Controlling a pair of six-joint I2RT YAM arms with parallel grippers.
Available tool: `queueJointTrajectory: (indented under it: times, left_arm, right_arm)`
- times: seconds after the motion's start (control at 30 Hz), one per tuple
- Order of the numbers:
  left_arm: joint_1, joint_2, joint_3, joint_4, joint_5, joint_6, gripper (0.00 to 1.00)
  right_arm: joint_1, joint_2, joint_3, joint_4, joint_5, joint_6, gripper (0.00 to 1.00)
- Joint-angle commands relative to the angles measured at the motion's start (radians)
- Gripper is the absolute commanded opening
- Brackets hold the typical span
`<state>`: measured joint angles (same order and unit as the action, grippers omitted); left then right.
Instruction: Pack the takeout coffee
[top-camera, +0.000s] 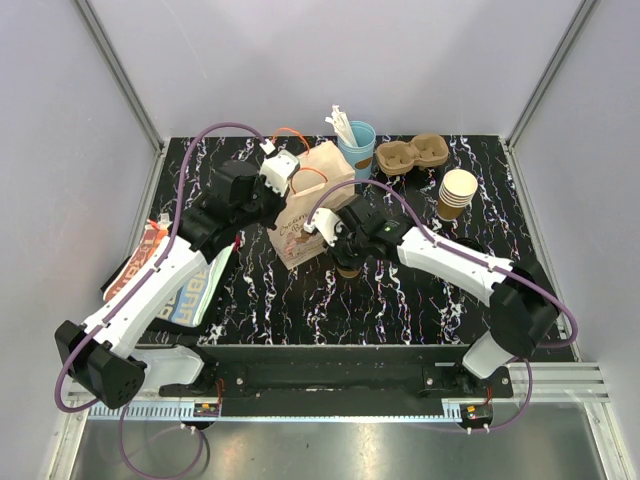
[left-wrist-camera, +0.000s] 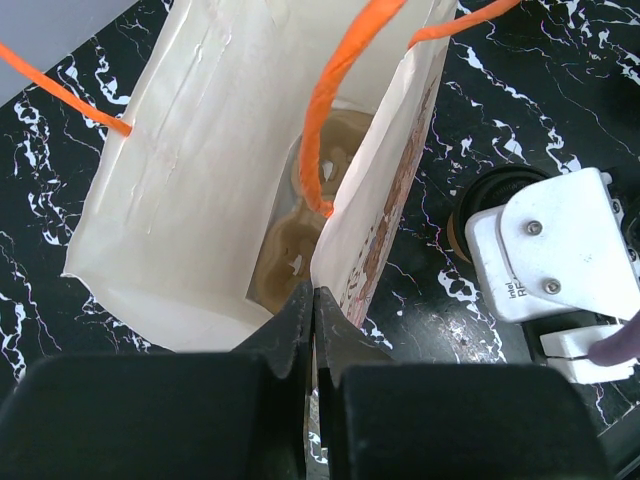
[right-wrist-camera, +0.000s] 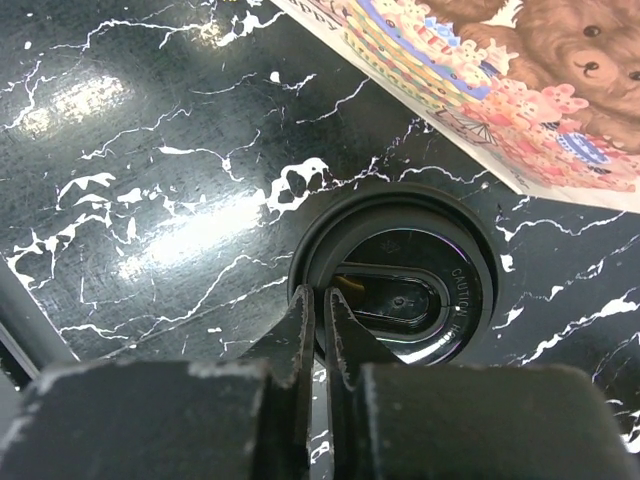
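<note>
The table (top-camera: 400, 300) is black with white wiggly lines. The paper bag (top-camera: 315, 200) is light brown with orange handles (left-wrist-camera: 340, 90) and teddy bear pictures. The lid (right-wrist-camera: 400, 290) is black.

Overhead covers whole table (top-camera: 300, 300) — wrist views close, downward, sharing bag (left-wrist-camera: 200, 150).
</note>
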<state>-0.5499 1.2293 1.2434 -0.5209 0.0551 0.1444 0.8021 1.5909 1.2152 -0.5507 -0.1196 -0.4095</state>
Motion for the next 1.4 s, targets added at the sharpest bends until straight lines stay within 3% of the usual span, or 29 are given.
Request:
queueJointTrajectory:
  times: [0.0, 0.53, 0.87, 1.1, 1.37]
  left_arm:
    - [-0.001, -0.024, -0.009, 0.025, -0.012, -0.012, 0.03]
    - [-0.001, -0.044, -0.009, 0.025, 0.055, 0.014, 0.03]
    - [-0.033, -0.062, 0.004, 0.016, 0.104, 0.049, 0.02]
    - [-0.099, -0.041, 0.044, -0.027, 0.140, 0.063, 0.02]
    - [-0.165, -0.005, 0.083, -0.056, 0.180, 0.058, 0.00]
  right_arm:
    - [0.012, 0.011, 0.049, -0.021, 0.026, 0.001, 0.00]
    - [-0.018, -0.198, 0.155, -0.124, 0.169, -0.040, 0.00]
    - [-0.176, -0.244, 0.492, -0.310, 0.136, 0.009, 0.00]
    - [-0.181, -0.192, 0.702, -0.330, 0.190, 0.040, 0.00]
    - [-0.181, -0.103, 0.857, -0.357, 0.075, 0.095, 0.00]
